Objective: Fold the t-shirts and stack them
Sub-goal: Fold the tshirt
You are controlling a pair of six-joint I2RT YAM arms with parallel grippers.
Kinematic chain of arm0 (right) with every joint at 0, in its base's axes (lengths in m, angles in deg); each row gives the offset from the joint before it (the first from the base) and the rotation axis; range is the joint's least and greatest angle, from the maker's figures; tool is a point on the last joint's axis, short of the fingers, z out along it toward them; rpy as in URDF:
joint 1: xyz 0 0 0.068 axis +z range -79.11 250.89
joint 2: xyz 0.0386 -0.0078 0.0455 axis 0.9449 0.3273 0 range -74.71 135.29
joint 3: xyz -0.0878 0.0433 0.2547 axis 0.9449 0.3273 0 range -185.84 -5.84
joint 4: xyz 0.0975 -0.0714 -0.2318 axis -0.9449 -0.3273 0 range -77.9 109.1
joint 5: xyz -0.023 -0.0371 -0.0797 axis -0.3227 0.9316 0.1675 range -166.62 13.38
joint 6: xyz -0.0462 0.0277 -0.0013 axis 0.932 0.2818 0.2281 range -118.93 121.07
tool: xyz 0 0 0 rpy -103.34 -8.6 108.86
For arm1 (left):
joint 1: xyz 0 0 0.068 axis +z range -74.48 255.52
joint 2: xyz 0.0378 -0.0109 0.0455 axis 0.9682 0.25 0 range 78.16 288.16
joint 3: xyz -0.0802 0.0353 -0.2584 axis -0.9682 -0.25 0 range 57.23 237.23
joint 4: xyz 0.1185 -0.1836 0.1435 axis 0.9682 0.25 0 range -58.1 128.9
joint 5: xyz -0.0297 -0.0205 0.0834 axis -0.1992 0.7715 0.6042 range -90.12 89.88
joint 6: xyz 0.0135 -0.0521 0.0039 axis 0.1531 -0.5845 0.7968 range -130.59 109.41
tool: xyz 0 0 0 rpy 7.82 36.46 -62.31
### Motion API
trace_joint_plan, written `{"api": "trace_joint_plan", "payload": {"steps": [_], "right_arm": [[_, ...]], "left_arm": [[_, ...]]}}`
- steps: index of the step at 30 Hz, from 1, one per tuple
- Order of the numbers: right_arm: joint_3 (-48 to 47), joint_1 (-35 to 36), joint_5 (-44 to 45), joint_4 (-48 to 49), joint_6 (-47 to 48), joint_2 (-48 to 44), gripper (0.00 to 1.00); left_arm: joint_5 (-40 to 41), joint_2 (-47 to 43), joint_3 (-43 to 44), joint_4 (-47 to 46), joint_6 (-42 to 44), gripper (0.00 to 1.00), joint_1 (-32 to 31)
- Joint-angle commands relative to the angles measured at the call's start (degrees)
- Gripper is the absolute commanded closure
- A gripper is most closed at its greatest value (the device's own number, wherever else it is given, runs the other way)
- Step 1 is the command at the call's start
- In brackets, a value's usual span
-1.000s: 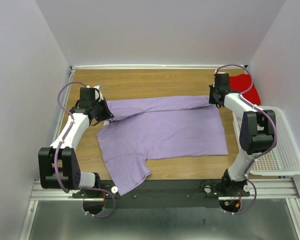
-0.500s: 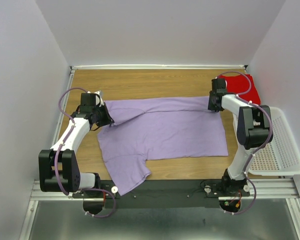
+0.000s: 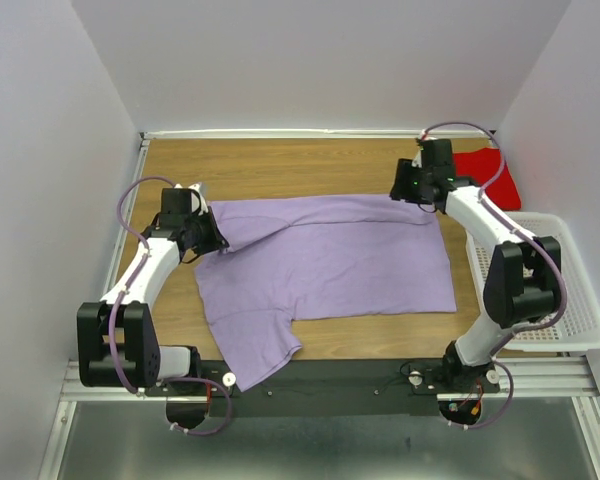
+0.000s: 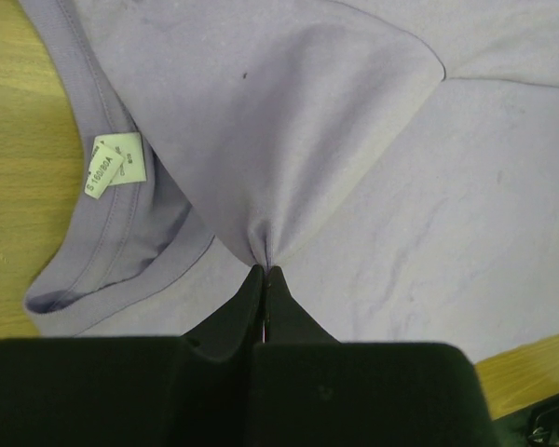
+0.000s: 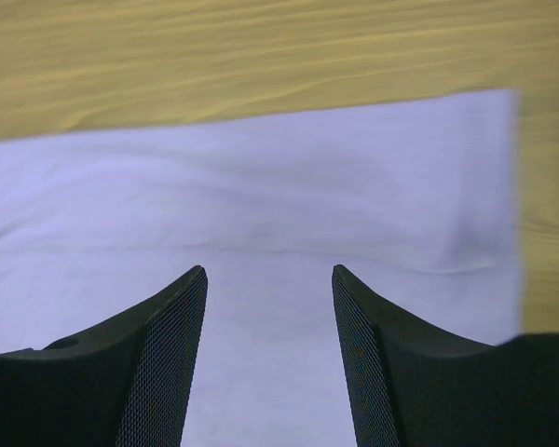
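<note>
Inspecting from the largest item down: the wooden table (image 3: 280, 160) carries the lavender t-shirt (image 3: 330, 260), spread across its middle with one sleeve reaching the near edge. You risk dragging that sleeve off the edge if the cloth is pulled toward the arm bases. The white basket (image 3: 580, 300) sits at the right side, and the red t-shirt (image 3: 485, 170) lies folded flat in the far right corner just beyond it. It is close enough to the right arm that a wide swing could sweep it. The left gripper (image 4: 264, 275) is clamped on a thin pinch of lavender cloth beside the collar. The right gripper (image 5: 268, 272) hangs over the far right hem with its jaws apart and nothing between them. Any pull from the left alone would therefore skew the shirt or ruck it up, and so small a pinch may slip out. The label (image 4: 115, 163) shows the neckline lying open, and it could fold in crooked.
</note>
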Motion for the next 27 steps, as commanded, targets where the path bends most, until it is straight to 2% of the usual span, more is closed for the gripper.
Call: {"api": "trace_joint_plan", "payload": {"steps": [1,6,11,17,21,27], "right_arm": [[-0.2,6.4,-9.1,-0.4,-0.6,0.1,0.36],[0.0,13.2,-13.1,1.9,1.2,2.4,0.37],[-1.2,18.9,-16.2,3.8,5.8,5.3,0.37],[-5.0,23.3,-16.9,4.4,11.3,8.6,0.37],[-8.8,27.2,-15.7,4.5,14.0,11.8,0.41],[-15.5,31.3,-13.3,4.9,17.7,18.2,0.45]], "left_arm": [[-1.0,-2.5,-1.7,0.2,0.5,1.0,0.2],[-1.1,-1.4,-1.3,-1.0,0.7,1.0,0.2],[1.1,3.2,3.5,-3.6,1.6,1.0,0.2],[3.8,13.5,14.3,-5.2,2.8,1.0,0.2],[4.9,22.2,22.7,-5.5,3.5,1.0,0.2],[7.2,28.6,29.5,-5.2,3.8,1.0,0.2]]}}
